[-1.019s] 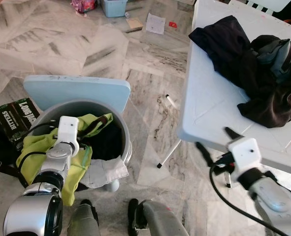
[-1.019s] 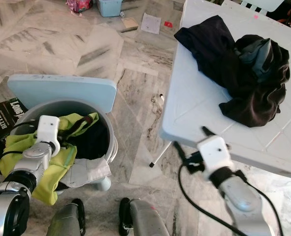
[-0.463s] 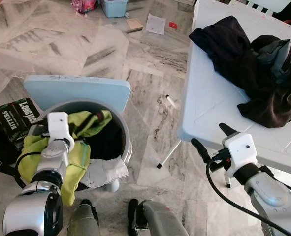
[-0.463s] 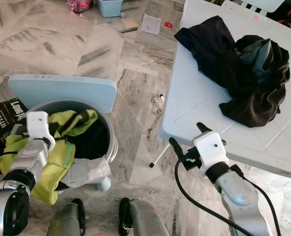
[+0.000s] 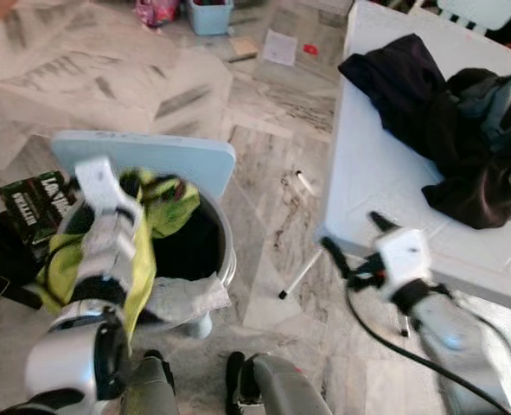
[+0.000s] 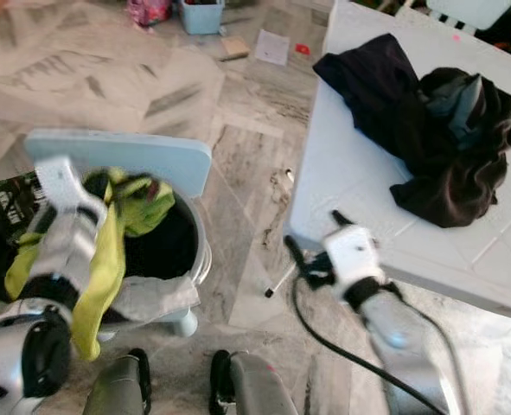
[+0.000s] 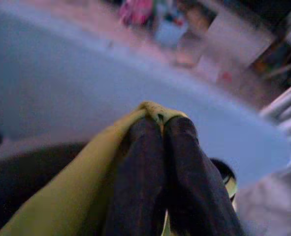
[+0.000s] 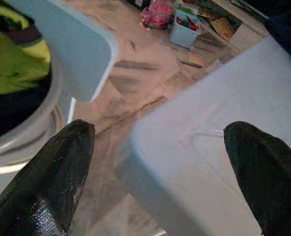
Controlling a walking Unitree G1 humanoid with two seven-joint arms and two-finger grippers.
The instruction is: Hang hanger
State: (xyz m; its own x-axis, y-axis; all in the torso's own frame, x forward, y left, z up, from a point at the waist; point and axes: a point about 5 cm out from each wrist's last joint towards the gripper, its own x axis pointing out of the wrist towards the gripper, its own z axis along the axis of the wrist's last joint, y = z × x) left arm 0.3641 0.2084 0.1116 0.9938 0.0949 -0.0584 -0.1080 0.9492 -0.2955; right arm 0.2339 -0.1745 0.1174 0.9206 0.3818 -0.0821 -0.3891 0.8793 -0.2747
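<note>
Left wrist view: the left gripper [image 7: 160,132] has its two black fingers pressed together on a fold of the yellow-green garment [image 5: 147,226], right above the round grey laundry bin [image 5: 205,259]. A second ago that arm sat lower at the bin's left rim; now it has risen, and the cloth comes up with it, draped along the silver forearm. So a piece is being drawn out, an early step by my reading. The right gripper [image 8: 160,162] has its fingers wide apart, holding nothing, and has crept nearer the front-left corner of the white folding table [image 5: 359,186], where the heap of dark clothes [image 5: 450,121] lies toward the far edge. Hanger? I can't make one out. Motion blur smears both arms.
</note>
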